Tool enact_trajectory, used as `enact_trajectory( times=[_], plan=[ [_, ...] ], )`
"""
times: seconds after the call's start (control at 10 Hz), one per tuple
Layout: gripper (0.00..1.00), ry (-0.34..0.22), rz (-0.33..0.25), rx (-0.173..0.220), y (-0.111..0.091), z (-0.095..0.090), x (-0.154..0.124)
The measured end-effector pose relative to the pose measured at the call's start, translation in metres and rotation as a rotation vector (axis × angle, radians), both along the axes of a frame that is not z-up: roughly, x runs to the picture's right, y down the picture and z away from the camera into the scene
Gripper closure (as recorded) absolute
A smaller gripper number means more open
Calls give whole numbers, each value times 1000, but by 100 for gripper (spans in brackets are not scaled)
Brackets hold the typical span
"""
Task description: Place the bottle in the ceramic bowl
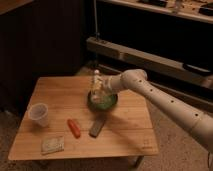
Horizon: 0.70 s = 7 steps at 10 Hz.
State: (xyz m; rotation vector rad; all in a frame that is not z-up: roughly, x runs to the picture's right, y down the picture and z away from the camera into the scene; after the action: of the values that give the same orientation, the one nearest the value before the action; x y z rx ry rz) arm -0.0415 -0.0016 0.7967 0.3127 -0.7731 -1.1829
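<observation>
The green ceramic bowl (106,103) sits near the middle of the wooden table (130,135). The pale bottle (96,81) with a white cap stands upright at the bowl's left side, over its rim. My gripper (101,89) is at the bottle, right above the bowl's left part, at the end of the white arm (165,100) that reaches in from the right. The bottle's lower part is hidden by the gripper.
A clear plastic cup (39,114) stands at the table's left edge. A red-orange stick-like object (74,128), a dark flat bar (97,128) and a pale packet (52,144) lie in front of the bowl. Dark shelving stands behind the table.
</observation>
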Motion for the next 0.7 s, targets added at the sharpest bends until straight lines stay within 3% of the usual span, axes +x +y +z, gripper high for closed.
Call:
enact_trajectory(
  times=[0.3,0.7],
  plan=[
    [95,10,13,6,-4,-1,5],
    [95,66,54,12,-10,2,20]
  ],
)
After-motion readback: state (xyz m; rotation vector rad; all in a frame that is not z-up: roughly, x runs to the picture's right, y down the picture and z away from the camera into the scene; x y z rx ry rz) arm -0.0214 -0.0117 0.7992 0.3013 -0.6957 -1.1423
